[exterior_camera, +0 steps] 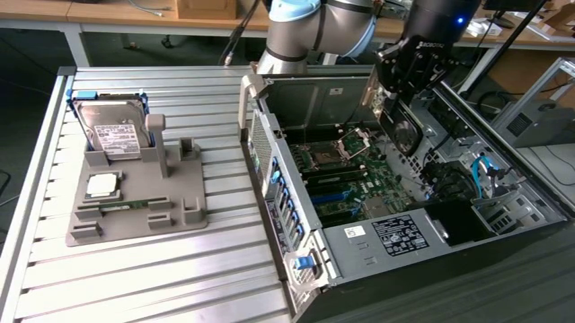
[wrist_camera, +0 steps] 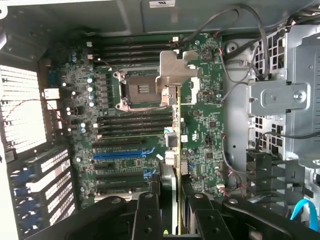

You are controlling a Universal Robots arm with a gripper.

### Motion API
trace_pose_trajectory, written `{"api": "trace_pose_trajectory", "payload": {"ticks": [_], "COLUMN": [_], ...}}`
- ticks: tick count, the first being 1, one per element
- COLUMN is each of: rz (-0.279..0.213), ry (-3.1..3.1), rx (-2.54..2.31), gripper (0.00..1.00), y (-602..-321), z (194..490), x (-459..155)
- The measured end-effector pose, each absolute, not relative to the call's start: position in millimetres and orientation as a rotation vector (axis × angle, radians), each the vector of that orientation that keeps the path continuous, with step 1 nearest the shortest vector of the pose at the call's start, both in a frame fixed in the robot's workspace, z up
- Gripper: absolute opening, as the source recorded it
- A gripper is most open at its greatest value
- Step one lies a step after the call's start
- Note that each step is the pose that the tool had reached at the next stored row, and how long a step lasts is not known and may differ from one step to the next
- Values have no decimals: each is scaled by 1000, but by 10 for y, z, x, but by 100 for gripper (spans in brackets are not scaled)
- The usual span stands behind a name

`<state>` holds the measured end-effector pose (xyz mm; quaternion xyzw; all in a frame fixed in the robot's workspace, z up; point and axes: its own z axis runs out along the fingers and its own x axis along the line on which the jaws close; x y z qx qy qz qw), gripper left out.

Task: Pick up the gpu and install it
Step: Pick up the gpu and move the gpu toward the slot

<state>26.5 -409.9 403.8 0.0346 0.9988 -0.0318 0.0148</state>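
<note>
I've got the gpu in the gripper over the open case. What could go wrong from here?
1. In the wrist view the gpu, clamped in the gripper, runs across the blue slot line rather than along it; pushed down like this, it likely wouldn't seat.
2. Its silver bracket hangs beside the CPU socket and could strike it.
3. Loose black cables near the drive cage might snag.

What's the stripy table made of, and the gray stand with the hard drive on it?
The table looks like metal, probably aluminium: pale silver ribbed slats with a dull sheen. The gray stand looks like plastic: matte, even gray, chunky molded shapes.
</note>
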Motion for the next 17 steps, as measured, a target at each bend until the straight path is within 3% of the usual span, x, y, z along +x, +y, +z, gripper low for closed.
{"api": "trace_pose_trajectory", "payload": {"ticks": [17], "rz": [-102], "ry": [3109], "rx": [106], "gripper": [27], "y": [-4099], "z": [3954], "x": [347]}}
